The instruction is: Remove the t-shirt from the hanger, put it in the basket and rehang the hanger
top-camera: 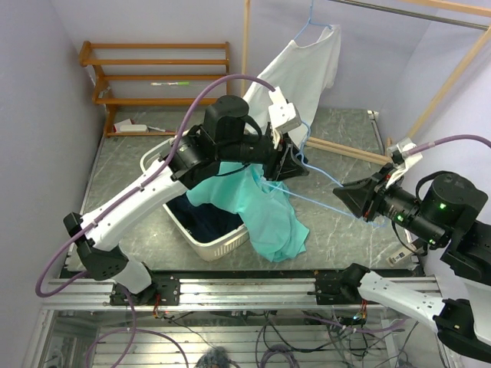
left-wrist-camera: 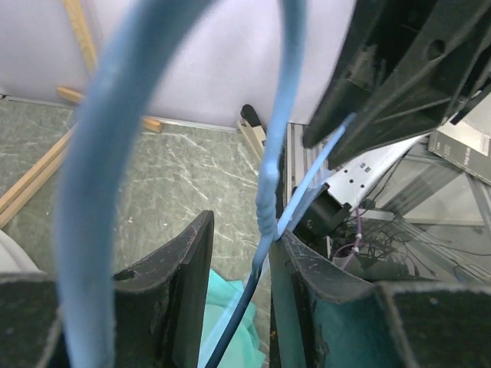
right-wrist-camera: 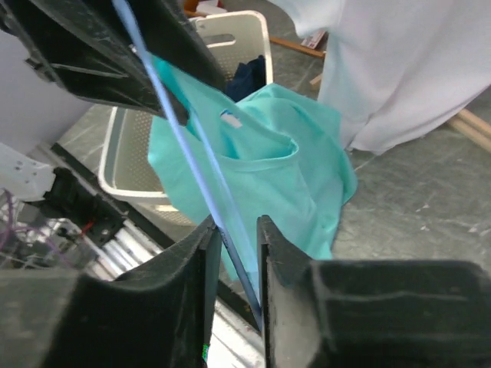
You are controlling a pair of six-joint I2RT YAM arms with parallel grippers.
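The teal t-shirt [top-camera: 268, 211] hangs at about six o'clock below the blue hanger [top-camera: 322, 180], draped over the rim of the white laundry basket [top-camera: 211, 247] and seemingly caught only at its neckline, so a careless pull could drag the basket or snag the collar on the wire. The left gripper [top-camera: 288, 157] has its jaws around the hanger's twisted neck, though whether they pinch it I cannot tell. The right gripper [top-camera: 345, 198], at three o'clock, is clamped on the thin bar, which could slip or bend.
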